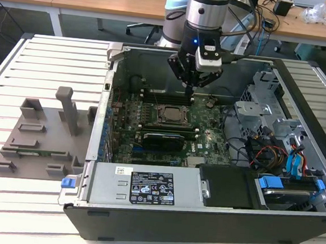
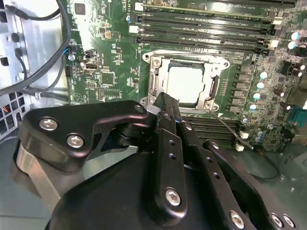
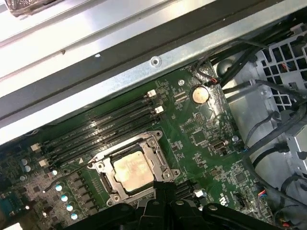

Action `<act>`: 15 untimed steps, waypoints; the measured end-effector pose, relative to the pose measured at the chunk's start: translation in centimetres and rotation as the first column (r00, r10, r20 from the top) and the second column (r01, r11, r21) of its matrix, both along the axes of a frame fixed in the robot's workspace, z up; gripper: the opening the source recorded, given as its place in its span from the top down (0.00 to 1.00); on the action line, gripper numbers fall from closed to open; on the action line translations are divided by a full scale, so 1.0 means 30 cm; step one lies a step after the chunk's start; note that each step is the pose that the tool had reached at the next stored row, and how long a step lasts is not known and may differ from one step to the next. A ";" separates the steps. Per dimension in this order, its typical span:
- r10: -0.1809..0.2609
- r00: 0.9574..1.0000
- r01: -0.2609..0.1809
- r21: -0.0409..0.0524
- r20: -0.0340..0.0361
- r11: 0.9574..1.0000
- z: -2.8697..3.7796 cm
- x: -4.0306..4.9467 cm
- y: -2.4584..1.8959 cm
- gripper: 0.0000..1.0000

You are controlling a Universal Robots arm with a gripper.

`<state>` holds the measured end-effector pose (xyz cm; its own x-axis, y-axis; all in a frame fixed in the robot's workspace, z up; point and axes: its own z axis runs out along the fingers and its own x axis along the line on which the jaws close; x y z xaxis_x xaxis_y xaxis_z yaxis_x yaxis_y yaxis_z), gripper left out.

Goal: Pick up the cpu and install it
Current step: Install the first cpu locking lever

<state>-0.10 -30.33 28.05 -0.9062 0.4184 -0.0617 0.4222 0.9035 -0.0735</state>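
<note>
Black gripper (image 2: 165,103) links crowd the foreground in both wrist views, the fingers pressed together into one narrow tip and grasping nothing. That tip hangs well above the socket frame's (image 2: 156,79) edge, apparently without touching it. The cpu (image 2: 186,84) sits flat inside the frame on the motherboard (image 3: 201,129), its pale lid showing through the frame's window. In the exterior view the arm (image 1: 206,11) comes straight down into the open case (image 1: 200,216), wrist vertical, fingers pointing at the board just behind the socket. A grey fixture (image 1: 42,134) lies outside the case, on the exterior view's left.
</note>
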 end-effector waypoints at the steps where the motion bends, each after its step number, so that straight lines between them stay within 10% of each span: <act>1: 0.024 1.000 -0.024 0.000 0.000 1.000 0.000 0.000 0.000 0.89; 15: 0.152 0.988 -0.152 0.004 0.000 0.988 0.000 0.000 0.000 0.89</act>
<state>-0.10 -30.33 28.06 -0.9593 0.2758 -0.0603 0.2797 0.9576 -0.0696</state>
